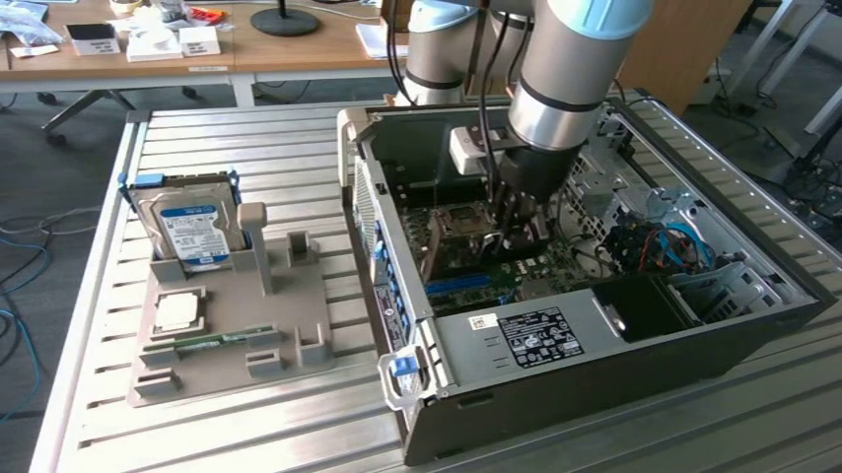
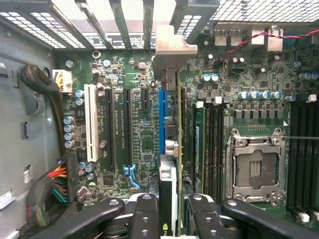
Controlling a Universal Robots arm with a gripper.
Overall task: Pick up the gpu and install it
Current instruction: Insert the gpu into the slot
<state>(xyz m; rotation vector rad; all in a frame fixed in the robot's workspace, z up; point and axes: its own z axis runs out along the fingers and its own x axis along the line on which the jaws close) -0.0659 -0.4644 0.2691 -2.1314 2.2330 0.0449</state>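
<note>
The gripper [image 2: 172,203] is part-closed, pinching the gpu [image 2: 170,144] on edge alongside the blue slot [image 2: 162,107]: best kept square and pressed evenly.

The grey, blue-capped tubular robot arm [image 1: 569,69] reaches steeply down from the top of the exterior view, its wrist close to vertical. Its black metal gripper [image 1: 516,229] points straight down. The two black fingers [image 2: 144,214] stand partly closed, clamping the thin green gpu card [image 2: 169,164] edge-on between them.
</note>
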